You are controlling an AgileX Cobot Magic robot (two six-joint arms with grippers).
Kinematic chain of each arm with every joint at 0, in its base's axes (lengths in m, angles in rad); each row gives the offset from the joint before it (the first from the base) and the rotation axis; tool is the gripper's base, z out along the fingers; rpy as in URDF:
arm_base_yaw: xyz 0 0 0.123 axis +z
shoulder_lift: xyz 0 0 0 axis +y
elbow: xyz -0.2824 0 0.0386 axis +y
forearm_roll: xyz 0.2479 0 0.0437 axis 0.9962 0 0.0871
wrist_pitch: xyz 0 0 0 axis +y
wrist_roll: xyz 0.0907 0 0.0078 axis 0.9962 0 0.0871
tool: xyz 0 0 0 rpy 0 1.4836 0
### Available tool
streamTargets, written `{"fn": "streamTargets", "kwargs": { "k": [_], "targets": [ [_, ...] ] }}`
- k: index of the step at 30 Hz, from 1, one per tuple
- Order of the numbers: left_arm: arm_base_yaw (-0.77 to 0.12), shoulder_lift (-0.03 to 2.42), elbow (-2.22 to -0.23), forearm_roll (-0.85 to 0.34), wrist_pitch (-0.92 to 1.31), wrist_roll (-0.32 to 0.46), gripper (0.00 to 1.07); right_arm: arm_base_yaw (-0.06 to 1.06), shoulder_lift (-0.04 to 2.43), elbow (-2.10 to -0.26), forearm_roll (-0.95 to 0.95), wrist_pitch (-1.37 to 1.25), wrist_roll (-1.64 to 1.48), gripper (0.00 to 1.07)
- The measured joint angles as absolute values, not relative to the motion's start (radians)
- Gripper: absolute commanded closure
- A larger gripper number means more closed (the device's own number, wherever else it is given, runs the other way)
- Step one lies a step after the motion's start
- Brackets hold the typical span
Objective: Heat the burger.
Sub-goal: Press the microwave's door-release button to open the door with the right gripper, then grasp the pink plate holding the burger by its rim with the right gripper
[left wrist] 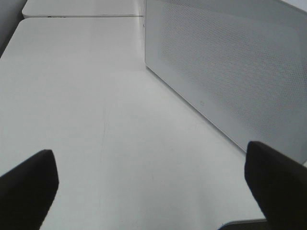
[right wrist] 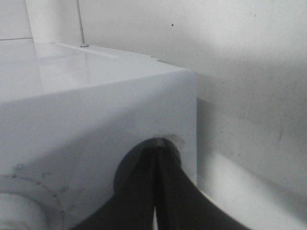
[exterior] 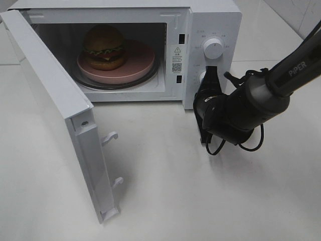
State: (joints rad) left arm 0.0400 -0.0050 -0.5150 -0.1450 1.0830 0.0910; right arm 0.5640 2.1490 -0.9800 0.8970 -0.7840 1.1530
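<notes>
White table [exterior: 210, 201] carries a white microwave [exterior: 220, 20], and its door [exterior: 50, 90] stands wide open toward the left side. Inside the cavity the burger [exterior: 104, 45] sits upright on a pink plate [exterior: 138, 65], roughly in the middle of the plate, only slightly to the left.

The right hand [exterior: 209, 74] is at the control side of the microwave, just below the upper knob [exterior: 214, 49]. Its two fingers are pressed together with nothing between them. Its tip covers the lower knob [exterior: 202, 77]. It seems to touch this knob, but the shadow in the wrist view does not let me be sure.

The left hand [left wrist: 152, 184] does not appear in the high view. In its own wrist view its fingers [left wrist: 29, 189] stand wide apart and hold nothing, above bare table, near a white dotted panel [left wrist: 230, 72].
</notes>
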Motion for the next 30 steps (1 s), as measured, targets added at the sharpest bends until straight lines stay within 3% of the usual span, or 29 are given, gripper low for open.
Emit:
{"fn": "streamTargets", "kwargs": {
  "k": [10,30],
  "targets": [
    [0.040,-0.005,-0.515,-0.145,1.083,0.091,0.09,0.548,2.087,-0.943,0.860,-0.708,1.088,1.07],
    [0.040,-0.005,-0.515,-0.145,1.083,0.091,0.09,0.550,1.761,-0.739,0.817,-0.415,0.538,1.07]
  ]
}}
